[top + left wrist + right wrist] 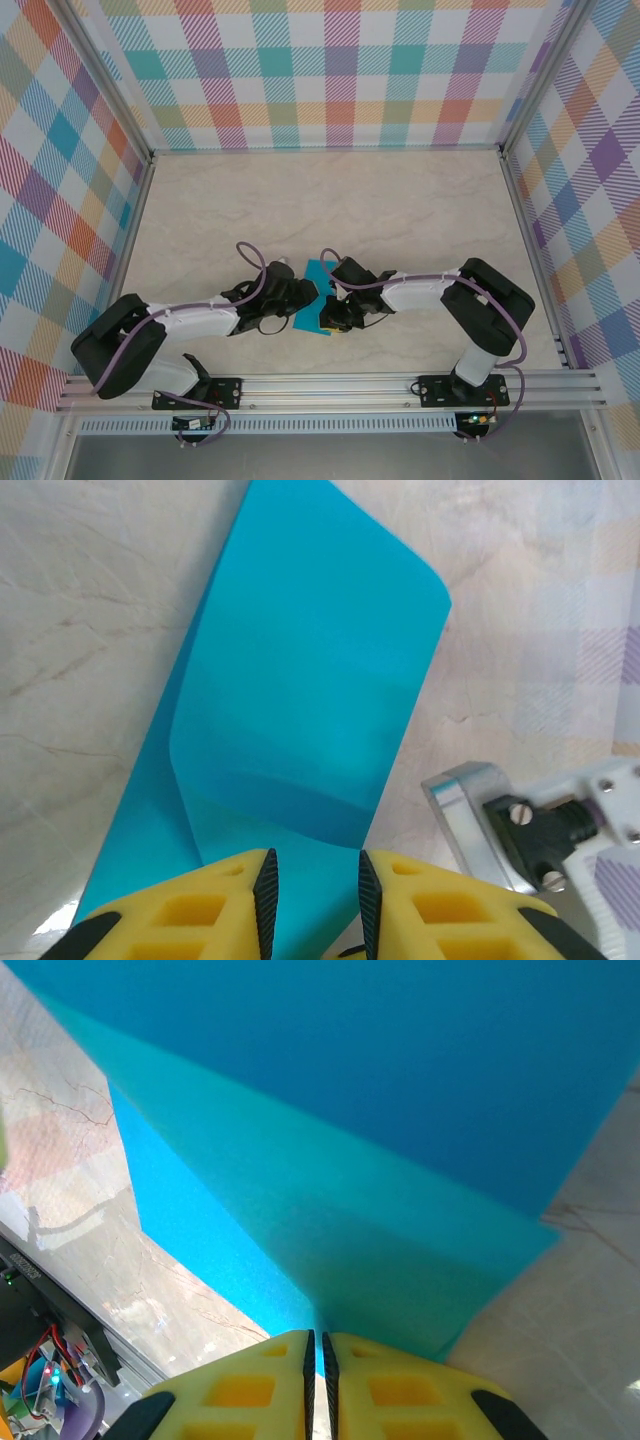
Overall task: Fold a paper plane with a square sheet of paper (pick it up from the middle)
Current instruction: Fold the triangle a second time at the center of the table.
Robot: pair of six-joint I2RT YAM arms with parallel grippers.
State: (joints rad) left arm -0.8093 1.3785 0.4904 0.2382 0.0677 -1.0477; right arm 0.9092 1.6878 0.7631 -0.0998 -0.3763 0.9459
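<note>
The square sheet of paper (318, 274) is teal-blue and lies folded over on the marble table, near the front middle, between both arms. In the left wrist view the paper (310, 680) shows a loose upper flap curling above a lower layer. My left gripper (314, 868) hovers at the flap's near end, its jaws open with a clear gap and the paper showing through that gap. My right gripper (317, 1345) is slightly open at the paper (380, 1160), its jaws at the raised fold at its near edge. From above, the left gripper (308, 292) and right gripper (336, 308) almost meet over the sheet.
Part of the right arm's metal and black wrist (520, 825) sits close to the right of the left gripper. Aluminium rails (330, 385) run along the table's front, and checked walls (330, 70) close off the back and sides. A circuit board with wires (40, 1365) lies beyond the table's edge.
</note>
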